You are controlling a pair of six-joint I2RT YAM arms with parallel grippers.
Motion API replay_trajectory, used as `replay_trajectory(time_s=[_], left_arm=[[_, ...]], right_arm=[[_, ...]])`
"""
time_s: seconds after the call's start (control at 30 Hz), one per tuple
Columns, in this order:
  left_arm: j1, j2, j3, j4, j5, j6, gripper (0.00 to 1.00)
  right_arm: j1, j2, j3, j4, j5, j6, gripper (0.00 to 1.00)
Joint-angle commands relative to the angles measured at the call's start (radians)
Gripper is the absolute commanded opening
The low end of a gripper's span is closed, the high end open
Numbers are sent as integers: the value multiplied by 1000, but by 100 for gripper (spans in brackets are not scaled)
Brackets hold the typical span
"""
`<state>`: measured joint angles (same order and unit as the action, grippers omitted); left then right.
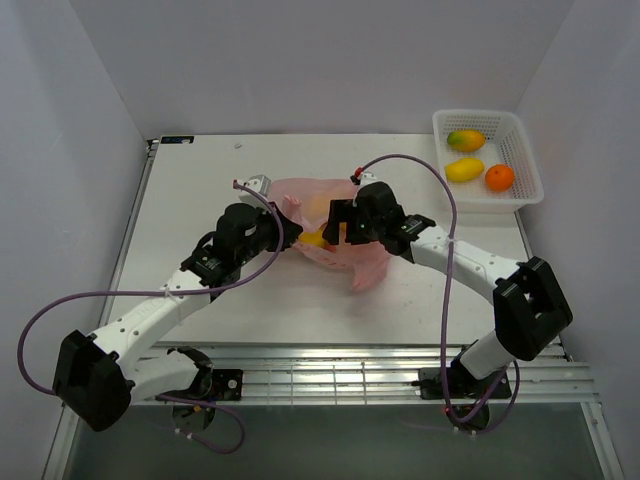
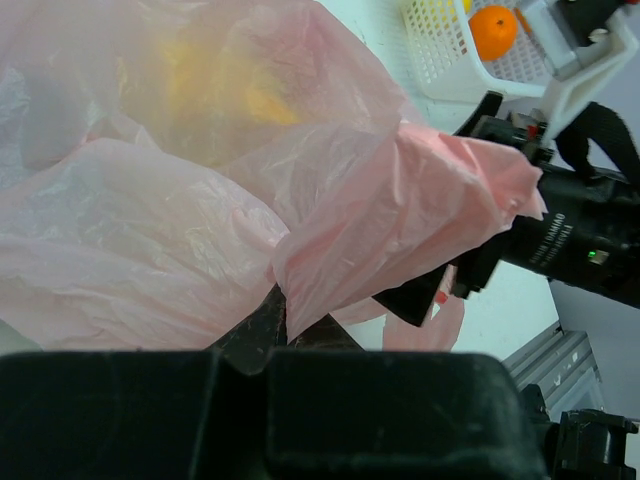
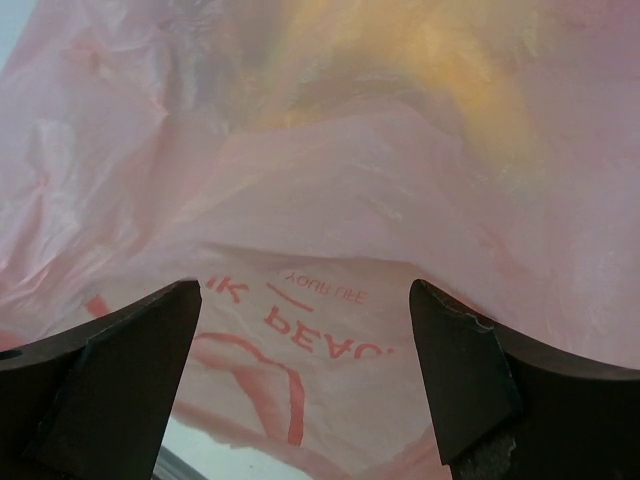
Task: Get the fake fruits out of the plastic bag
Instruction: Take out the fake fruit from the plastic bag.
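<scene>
The pink plastic bag (image 1: pixel 318 215) lies crumpled mid-table between both grippers. A yellow fruit (image 1: pixel 313 239) shows through it, also as a yellow blur in the left wrist view (image 2: pixel 215 85) and right wrist view (image 3: pixel 420 60). My left gripper (image 1: pixel 272 228) is shut on a fold of the bag (image 2: pixel 300 290) at its left side. My right gripper (image 1: pixel 338 222) is open at the bag's right side, its fingers (image 3: pixel 130 350) spread over the printed film (image 3: pixel 310 330). A mango (image 1: pixel 465 140), a yellow fruit (image 1: pixel 464 169) and an orange (image 1: pixel 499 177) lie in the basket.
The white lattice basket (image 1: pixel 524 150) stands at the back right of the table; its corner and the orange (image 2: pixel 492 30) show in the left wrist view. The right arm's black wrist (image 2: pixel 570 235) sits close beside the held fold. Grey walls enclose the table.
</scene>
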<state>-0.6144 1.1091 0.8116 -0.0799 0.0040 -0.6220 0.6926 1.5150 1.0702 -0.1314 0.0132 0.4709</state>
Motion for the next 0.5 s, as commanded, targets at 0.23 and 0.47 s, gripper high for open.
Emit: replay_trajectory(time_s=[0.23,0.47], left_arm=[[-15,17,8,23,45,-8,0],[-21,9,3,23,48,-10,0]], right_arm=[[102,131,-15,322,125,-32,90],[134,234,11,341,254,-17,90]])
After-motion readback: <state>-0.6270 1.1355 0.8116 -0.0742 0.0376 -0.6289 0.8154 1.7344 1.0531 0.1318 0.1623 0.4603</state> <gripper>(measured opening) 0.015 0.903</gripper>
